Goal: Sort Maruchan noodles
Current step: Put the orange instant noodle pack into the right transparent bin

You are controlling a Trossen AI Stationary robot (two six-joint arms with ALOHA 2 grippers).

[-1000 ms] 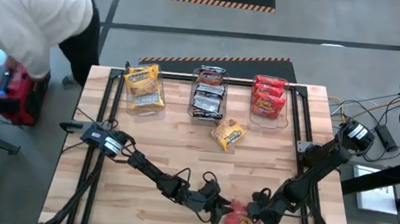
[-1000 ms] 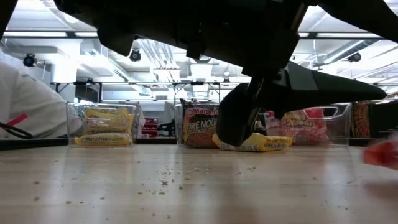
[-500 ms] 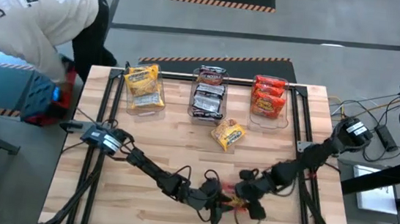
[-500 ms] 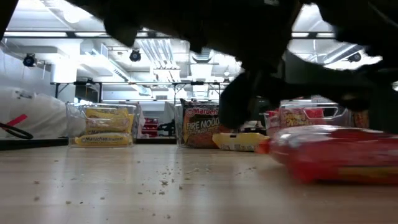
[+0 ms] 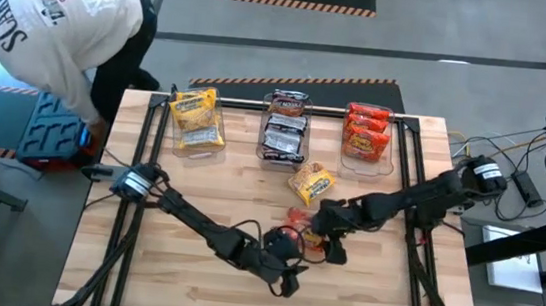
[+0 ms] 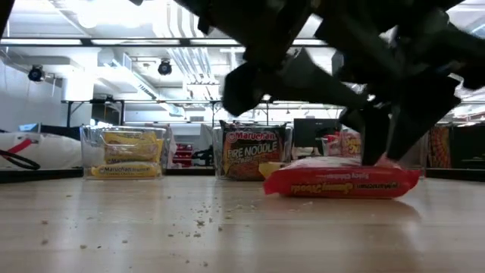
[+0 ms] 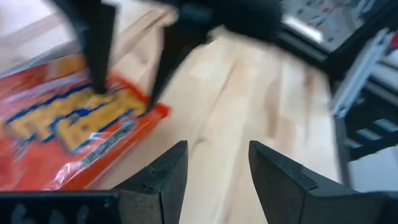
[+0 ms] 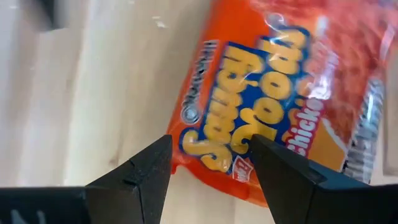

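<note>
High view: red Maruchan packet [image 5: 304, 226] lies mid-table, at six o'clock from the bins [image 5: 284, 124]. Left wrist view: left gripper [image 7: 214, 165] spread, empty. Right wrist view: right gripper [image 8: 210, 163] spread over its edge. Light, crinkly, slippery; probably best pinched at a sealed edge.

Red noodle packet [image 6: 341, 180] flat on table [image 6: 151, 227], perhaps gripper-touched.

bare table [image 5: 200, 181] ahead of bins [image 5: 283, 129], loose yellow packet [image 5: 311, 183] intruding
</note>
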